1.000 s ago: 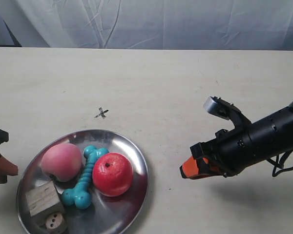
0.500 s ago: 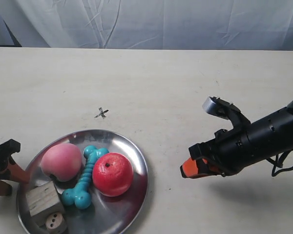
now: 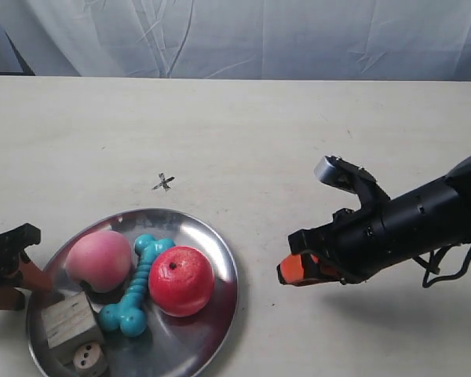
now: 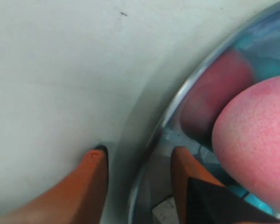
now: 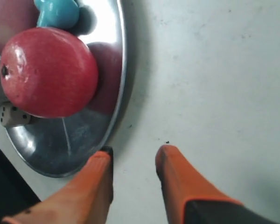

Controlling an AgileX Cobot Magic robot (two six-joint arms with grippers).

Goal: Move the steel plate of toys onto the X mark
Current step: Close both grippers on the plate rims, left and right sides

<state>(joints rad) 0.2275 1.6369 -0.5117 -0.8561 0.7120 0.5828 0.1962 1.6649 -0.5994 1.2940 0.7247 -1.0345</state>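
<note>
The steel plate (image 3: pixel 217 250) lies at the table's front left and holds a peach (image 3: pixel 100 261), an apple (image 3: pixel 180 280), a teal bone (image 3: pixel 135 287), a wooden cube (image 3: pixel 67 320) and a die (image 3: pixel 89 359). The X mark (image 3: pixel 163 182) is on bare table just beyond the plate. My left gripper (image 4: pixel 140 151) is open and straddles the plate's rim (image 4: pixel 196 79), one finger inside beside the peach (image 4: pixel 256 140), the other on the table outside. My right gripper (image 5: pixel 134 154) is open over bare table, both fingertips still a little to the right of the plate's edge (image 5: pixel 113 112).
A white cloth backdrop (image 3: pixel 243 35) hangs behind the table's far edge. The right arm's black body (image 3: pixel 408 224) stretches in from the exterior view's right, low over the table. Pale tabletop (image 3: pixel 243 133) surrounds the X mark.
My left gripper has moved in towards the plate until its fingers straddle the rim. My right gripper has slid towards the plate's other side. The plate and toys have not moved.
</note>
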